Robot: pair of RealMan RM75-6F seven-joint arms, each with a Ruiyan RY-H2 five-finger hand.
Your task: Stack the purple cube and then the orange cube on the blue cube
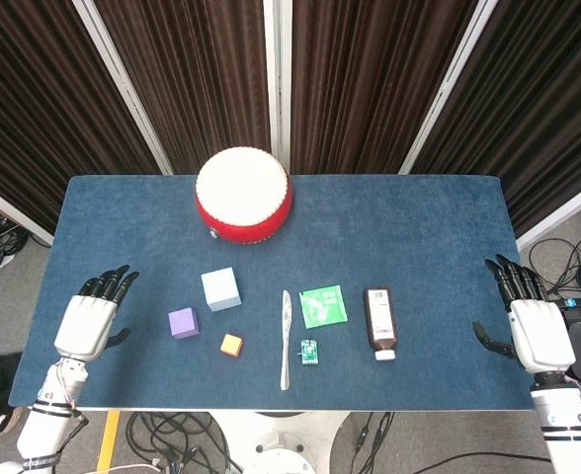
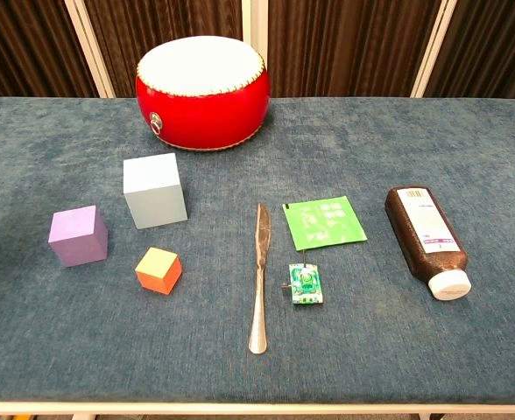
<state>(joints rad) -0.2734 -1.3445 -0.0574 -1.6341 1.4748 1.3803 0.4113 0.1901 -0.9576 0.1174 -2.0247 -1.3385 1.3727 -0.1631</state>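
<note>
The pale blue cube (image 1: 220, 288) (image 2: 154, 190) stands on the blue table left of centre. In front of it and to the left sits the smaller purple cube (image 1: 183, 322) (image 2: 78, 235). The small orange cube (image 1: 231, 345) (image 2: 158, 269) lies nearest the front edge, in front of the pale blue one. All three are apart from one another. My left hand (image 1: 91, 318) hovers at the table's left edge, fingers spread, holding nothing. At the right edge my right hand (image 1: 530, 322) is the same, empty and spread. Neither hand shows in the chest view.
A red drum (image 1: 243, 196) (image 2: 201, 90) stands at the back centre. A metal knife (image 1: 285, 339) (image 2: 258, 276), a green packet (image 1: 323, 305) (image 2: 323, 220), a small green circuit board (image 1: 310, 353) (image 2: 305, 285) and a lying brown bottle (image 1: 379, 322) (image 2: 426, 239) sit right of the cubes.
</note>
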